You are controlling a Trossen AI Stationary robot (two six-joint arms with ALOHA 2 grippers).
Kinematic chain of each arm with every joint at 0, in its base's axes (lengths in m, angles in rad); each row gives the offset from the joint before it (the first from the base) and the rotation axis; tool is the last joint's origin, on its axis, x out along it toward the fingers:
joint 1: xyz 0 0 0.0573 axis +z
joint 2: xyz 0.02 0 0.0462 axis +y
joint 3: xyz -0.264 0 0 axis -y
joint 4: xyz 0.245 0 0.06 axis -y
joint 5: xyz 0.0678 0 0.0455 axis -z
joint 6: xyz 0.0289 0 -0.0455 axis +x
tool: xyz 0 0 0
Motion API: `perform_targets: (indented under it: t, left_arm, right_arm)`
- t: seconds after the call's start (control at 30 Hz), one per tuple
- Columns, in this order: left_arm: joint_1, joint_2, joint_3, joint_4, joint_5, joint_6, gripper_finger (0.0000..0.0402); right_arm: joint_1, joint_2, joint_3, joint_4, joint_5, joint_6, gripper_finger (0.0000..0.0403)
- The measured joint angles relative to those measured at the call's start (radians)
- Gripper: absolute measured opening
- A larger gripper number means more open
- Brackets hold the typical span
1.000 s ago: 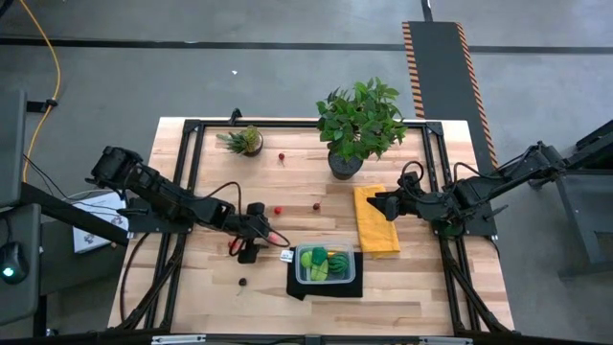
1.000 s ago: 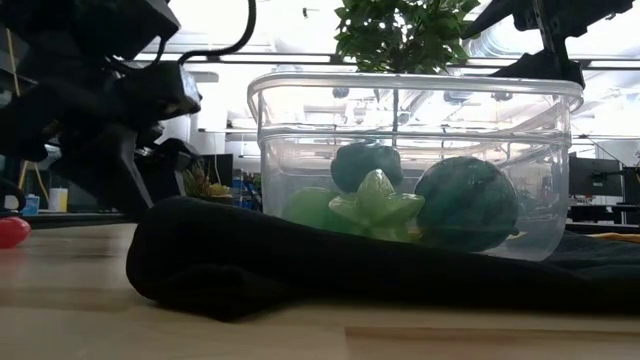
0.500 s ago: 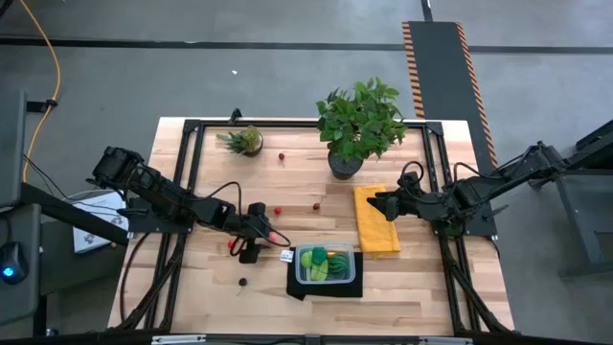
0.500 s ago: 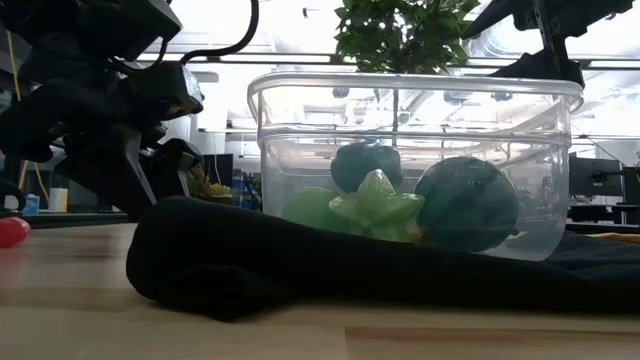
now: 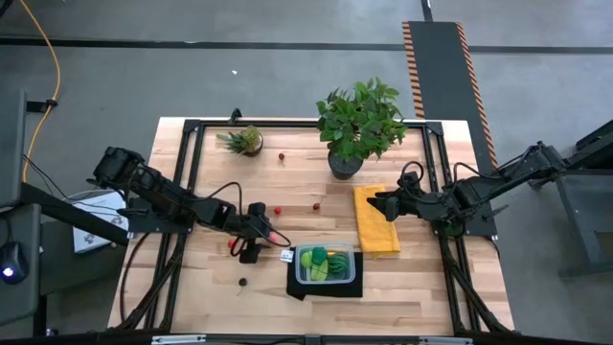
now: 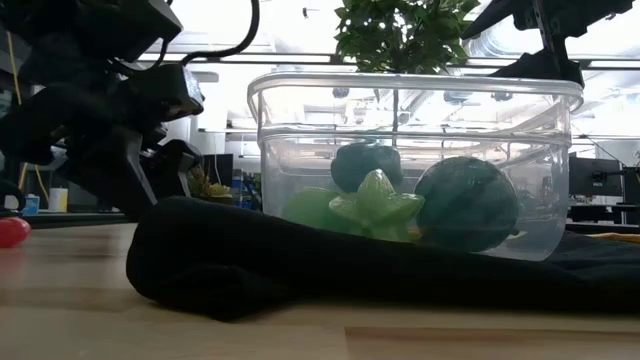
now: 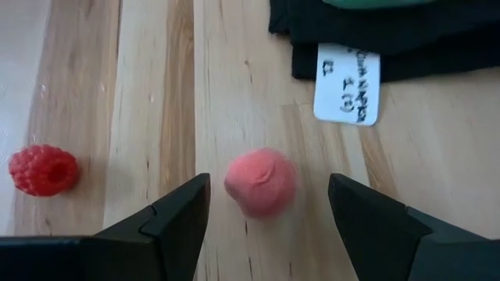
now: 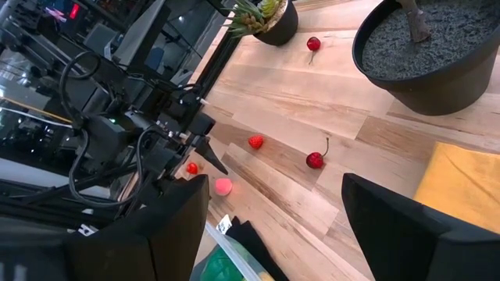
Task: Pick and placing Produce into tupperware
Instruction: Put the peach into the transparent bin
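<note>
Left claw [image 7: 266, 204]: fingers wide open, holding nothing, low over the worktop [image 7: 156, 78]
Pink produce piece [image 7: 261, 182]: on the wood between the two fingers, not touched
Raspberry [image 7: 44, 168]: just outside one finger
Tupperware [image 5: 325, 264]: on the black mat [image 5: 326, 286] beside the left claw, with green produce [image 6: 376, 206] inside, at least four pieces
Right claw [image 5: 380, 205]: open, empty, over the yellow cloth [image 5: 375, 220]

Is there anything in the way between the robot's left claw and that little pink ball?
No, nothing visible. The left gripper is open, with one finger on each side of the pink ball, which lies on bare wood. The raspberry sits off to the side, outside the fingers, and the black mat with its white tag lies beyond the ball.
</note>
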Motion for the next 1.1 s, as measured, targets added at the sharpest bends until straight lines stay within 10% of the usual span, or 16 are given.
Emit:
perform_targets:
  t: [1.1]
  left_arm:
    - [0.000,0.024,0.000,0.037,-0.001,-0.002,0.0248]
  right_arm:
    - [0.000,0.000,0.000,0.000,0.000,-0.003,0.0282]
